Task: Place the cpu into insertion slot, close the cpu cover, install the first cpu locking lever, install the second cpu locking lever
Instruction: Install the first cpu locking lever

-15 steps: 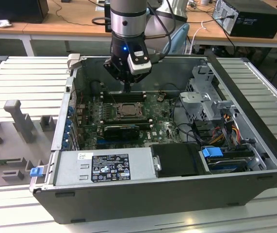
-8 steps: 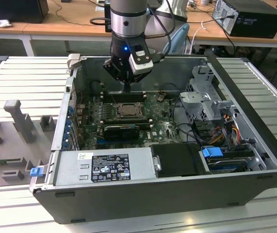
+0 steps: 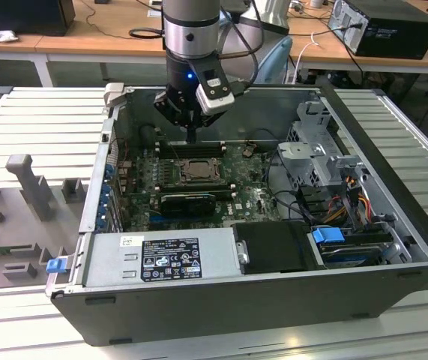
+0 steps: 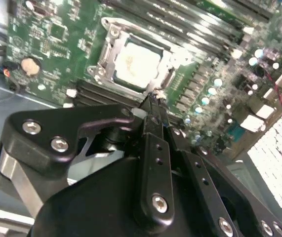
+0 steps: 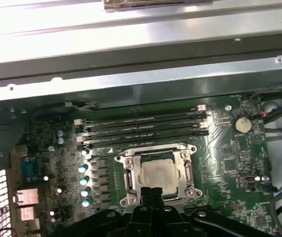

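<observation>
An open computer case (image 3: 273, 300) lies on a ribbed grey tabletop (image 3: 34, 127). The claw (image 3: 192, 137) hangs inside it, fingertips drawn together, just above the memory slots (image 3: 187, 148) and close behind the cpu (image 3: 196, 169), which sits in the insertion slot (image 3: 178, 174) on the green motherboard (image 3: 247, 195).

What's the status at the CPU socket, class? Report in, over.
Gripper shut, empty, tips at socket edge. Cpu seated in insertion slot. Cpu cover down over it. Nothing blocking.
</observation>
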Action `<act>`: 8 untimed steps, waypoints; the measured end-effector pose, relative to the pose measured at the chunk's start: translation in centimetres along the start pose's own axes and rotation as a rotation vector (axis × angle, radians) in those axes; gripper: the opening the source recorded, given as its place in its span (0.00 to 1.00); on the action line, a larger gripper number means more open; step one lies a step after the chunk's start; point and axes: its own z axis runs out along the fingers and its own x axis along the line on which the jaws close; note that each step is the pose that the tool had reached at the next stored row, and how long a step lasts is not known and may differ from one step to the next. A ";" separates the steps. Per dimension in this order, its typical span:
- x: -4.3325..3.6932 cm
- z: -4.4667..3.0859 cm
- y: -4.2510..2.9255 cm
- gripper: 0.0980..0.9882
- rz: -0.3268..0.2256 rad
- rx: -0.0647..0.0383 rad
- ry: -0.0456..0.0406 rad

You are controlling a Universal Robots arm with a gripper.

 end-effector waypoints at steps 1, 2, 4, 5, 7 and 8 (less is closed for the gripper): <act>0.19 0.04 -0.02 0.01 -0.006 0.000 0.0004; 0.21 0.10 -0.03 0.01 -0.026 0.000 0.0015; 0.22 0.24 -0.04 0.01 -0.076 -0.001 0.0044; 0.22 0.28 -0.05 0.01 -0.098 -0.001 0.0057; 0.89 0.32 -0.14 0.01 -0.112 -0.002 0.0064; 1.39 0.33 -0.20 0.01 -0.112 -0.002 0.0063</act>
